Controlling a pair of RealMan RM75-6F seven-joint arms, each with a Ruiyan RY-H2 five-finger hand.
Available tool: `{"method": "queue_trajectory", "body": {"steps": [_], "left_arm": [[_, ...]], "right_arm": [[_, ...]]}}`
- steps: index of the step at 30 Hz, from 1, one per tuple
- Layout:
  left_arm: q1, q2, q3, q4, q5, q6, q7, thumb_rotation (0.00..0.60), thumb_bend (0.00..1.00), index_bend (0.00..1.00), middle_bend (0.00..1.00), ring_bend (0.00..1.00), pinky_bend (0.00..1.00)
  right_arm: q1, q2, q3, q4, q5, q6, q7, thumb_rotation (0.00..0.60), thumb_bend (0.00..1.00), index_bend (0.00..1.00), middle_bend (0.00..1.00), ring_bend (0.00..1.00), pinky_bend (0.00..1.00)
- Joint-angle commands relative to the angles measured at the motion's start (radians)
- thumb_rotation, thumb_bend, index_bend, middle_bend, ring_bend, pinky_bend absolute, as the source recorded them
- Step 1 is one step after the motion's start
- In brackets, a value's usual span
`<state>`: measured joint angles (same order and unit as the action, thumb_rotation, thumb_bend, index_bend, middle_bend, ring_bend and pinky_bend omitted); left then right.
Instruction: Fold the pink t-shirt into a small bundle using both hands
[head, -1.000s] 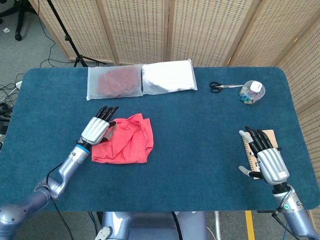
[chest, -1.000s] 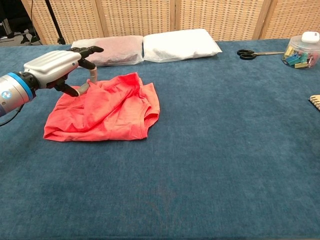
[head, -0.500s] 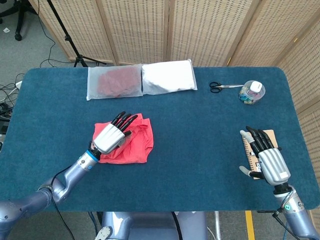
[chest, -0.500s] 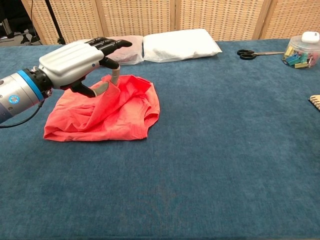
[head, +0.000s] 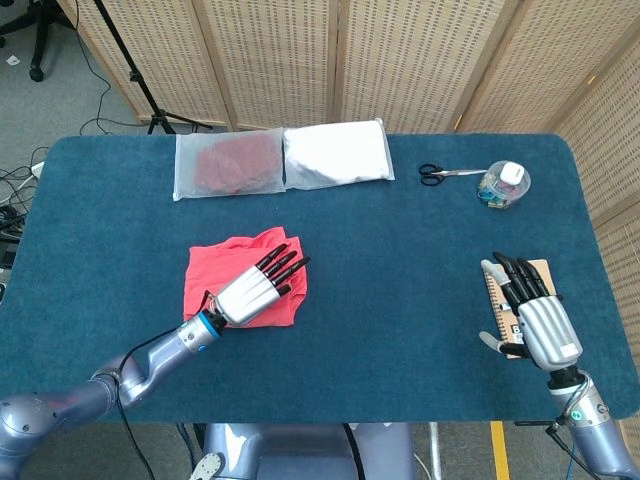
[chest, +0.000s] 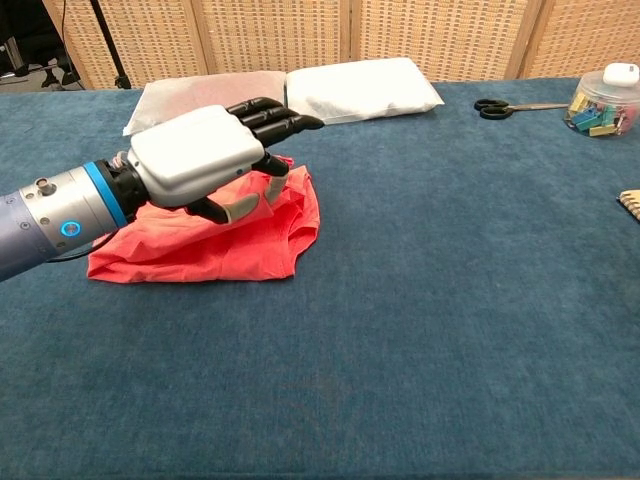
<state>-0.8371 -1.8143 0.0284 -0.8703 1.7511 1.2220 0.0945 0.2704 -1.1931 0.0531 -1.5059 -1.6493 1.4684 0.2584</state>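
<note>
Here the pink t-shirt (head: 240, 280) lies crumpled and partly folded on the left part of the blue counter (head: 400, 260), near the front of two flat bags at the far edge. The left hand (head: 262, 287) hovers flat over the right side of the shirt with its fingers stretched out and slightly apart, pinching the cloth between thumb and index finger. The right hand (head: 530, 318) rests far away at the right, near edge, beside a notebook (head: 512, 300), fingers also straight but holding nothing. To do this step well, I think the left hand should press down the fold and smooth it, and the right hand should come over to take the free edge, though one hand alone is folding the shirt over without dragging the whole shirt along the counter.
</note>
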Motion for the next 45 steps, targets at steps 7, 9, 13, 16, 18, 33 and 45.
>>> {"method": "queue_trajectory", "body": {"steps": [7,9,13,16,18,33,45], "left_arm": [[-0.010,-0.043,0.021,0.034,0.007,-0.039,-0.002,0.600,0.27,0.30,0.00,0.00,0.00],[-0.008,-0.052,0.022,0.041,0.009,-0.025,-0.026,0.600,0.18,0.05,0.00,0.00,0.00],[0.002,-0.069,0.009,0.047,0.003,0.020,-0.093,0.600,0.11,0.00,0.00,0.00,0.00],[0.013,-0.074,-0.016,0.030,-0.017,0.058,-0.162,0.600,0.07,0.00,0.00,0.00,0.00],[0.020,-0.067,-0.035,0.004,-0.035,0.078,-0.213,0.600,0.04,0.00,0.00,0.00,0.00],[0.086,-0.002,-0.090,-0.049,-0.159,0.058,-0.323,0.600,0.00,0.00,0.00,0.00,0.00],[0.150,-0.056,-0.049,0.046,-0.206,-0.021,-0.403,0.600,0.00,0.00,0.00,0.00,0.00]], "right_arm": [[-0.001,0.003,0.000,-0.003,0.000,0.001,0.002,0.600,0.00,0.00,0.00,0.00,0.00],[-0.001,0.004,0.000,-0.003,0.000,0.000,0.003,0.600,0.00,0.00,0.00,0.00,0.00],[-0.001,0.004,0.000,-0.003,0.000,0.000,0.004,0.600,0.00,0.00,0.00,0.00,0.00],[-0.001,0.005,0.000,-0.004,0.000,0.001,0.005,0.600,0.00,0.00,0.00,0.00,0.00],[-0.002,0.006,0.000,-0.005,-0.001,0.002,0.006,0.600,0.00,0.00,0.00,0.00,0.00],[-0.004,0.009,-0.001,-0.011,-0.003,0.005,0.006,0.600,0.00,0.00,0.00,0.00,0.00],[-0.003,0.008,-0.002,-0.012,-0.002,0.001,0.005,0.600,0.00,0.00,0.00,0.00,0.00]]}}
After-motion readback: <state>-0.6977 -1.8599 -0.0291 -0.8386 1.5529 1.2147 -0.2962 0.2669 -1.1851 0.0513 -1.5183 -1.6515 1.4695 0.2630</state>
